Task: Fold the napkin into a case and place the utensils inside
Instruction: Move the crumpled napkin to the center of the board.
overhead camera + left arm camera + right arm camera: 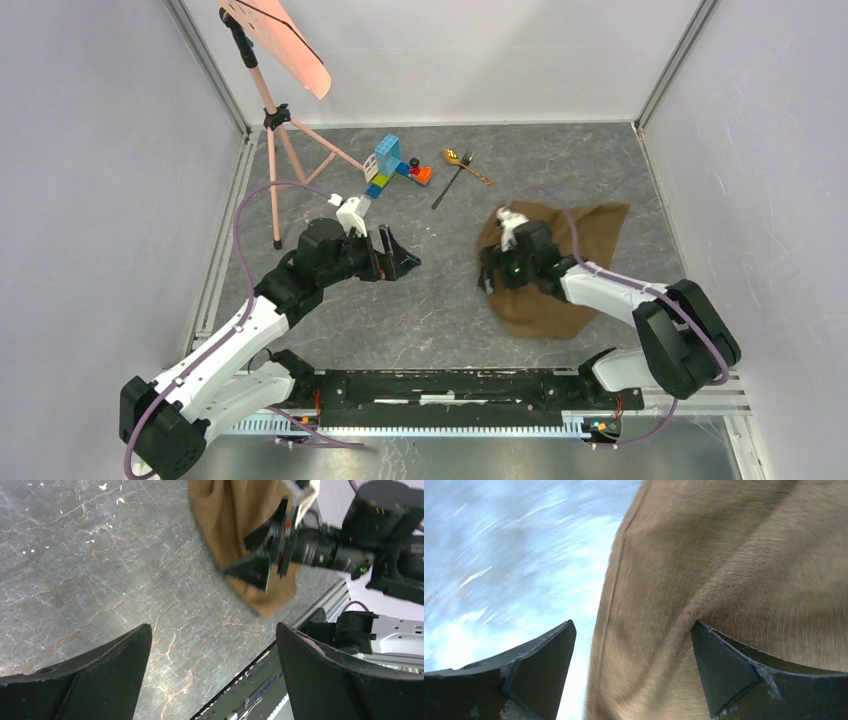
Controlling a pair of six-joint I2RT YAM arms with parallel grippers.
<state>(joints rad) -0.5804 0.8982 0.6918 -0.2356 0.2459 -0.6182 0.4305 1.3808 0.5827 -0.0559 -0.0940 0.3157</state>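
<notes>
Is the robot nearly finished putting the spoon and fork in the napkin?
Barely started. Done: nothing; the napkin lies rumpled, no case yet. In hand: the right gripper, open, straddles its edge. To do: folding it, then putting in the spoon and fork lying by the blocks.

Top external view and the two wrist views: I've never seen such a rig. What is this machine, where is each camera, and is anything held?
Two robot arms are bolted at the near edge of a table. The top view looks down from above and behind them; each wrist view looks past that arm's own two fingers. On the table lie a brown napkin, a gold spoon, a dark fork and toy blocks; a pink tripod stands far left. The left gripper hangs open over bare table. The right gripper is open at the napkin's edge, its wrist picture blurred. Nothing is held.
</notes>
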